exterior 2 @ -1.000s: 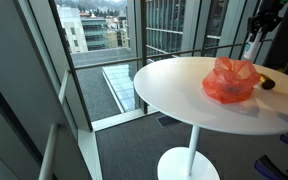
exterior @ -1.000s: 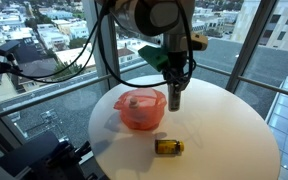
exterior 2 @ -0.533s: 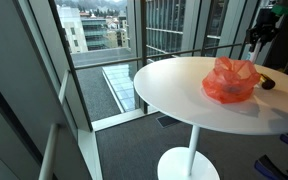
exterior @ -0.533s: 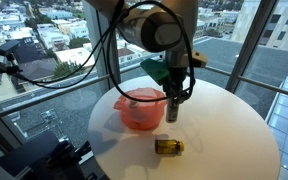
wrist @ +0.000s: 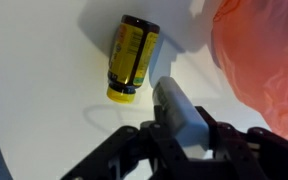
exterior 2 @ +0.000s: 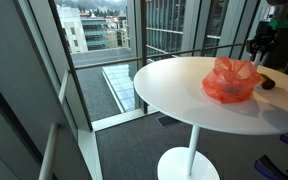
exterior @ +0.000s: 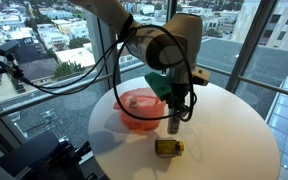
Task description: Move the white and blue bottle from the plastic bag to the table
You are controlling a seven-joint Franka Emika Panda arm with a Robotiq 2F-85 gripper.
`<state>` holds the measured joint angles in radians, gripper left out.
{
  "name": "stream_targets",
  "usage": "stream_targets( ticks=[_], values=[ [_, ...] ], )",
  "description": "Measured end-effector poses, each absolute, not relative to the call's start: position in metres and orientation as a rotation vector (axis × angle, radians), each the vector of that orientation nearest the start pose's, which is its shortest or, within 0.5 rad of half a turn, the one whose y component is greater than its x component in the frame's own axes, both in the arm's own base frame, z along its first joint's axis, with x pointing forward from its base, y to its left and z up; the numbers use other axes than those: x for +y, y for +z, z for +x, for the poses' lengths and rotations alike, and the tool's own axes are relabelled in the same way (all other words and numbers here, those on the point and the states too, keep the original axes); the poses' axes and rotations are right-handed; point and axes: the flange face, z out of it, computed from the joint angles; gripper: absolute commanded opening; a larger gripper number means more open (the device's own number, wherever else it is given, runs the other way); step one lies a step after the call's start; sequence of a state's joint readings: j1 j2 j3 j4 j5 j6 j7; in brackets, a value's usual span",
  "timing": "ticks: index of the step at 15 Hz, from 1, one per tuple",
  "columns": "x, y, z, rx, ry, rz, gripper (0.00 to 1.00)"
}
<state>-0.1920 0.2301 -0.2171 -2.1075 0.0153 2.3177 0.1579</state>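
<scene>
Gripper (exterior: 173, 113) pinching white and blue bottle (wrist: 177, 106) upright beside red plastic bag (exterior: 137, 110) — yellow bottle (wrist: 132, 58) lying near on table (exterior: 234, 140).

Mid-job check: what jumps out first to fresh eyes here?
The red plastic bag on the round white table stands out most. Beside it the gripper holds a pale bottle low over the tabletop, and a yellow-labelled bottle lies on its side nearby.
</scene>
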Motion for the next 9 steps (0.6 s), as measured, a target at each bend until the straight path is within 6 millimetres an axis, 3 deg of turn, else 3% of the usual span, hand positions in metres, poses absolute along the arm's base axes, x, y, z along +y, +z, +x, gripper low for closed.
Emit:
stream_targets(
  ticks=[8,9],
  values=[
    [-0.241,0.278,0.512,0.985,0.063,-2.999,0.12],
    [-0.241,0.276,0.511,0.988,0.064,-2.997,0.46]
  ],
)
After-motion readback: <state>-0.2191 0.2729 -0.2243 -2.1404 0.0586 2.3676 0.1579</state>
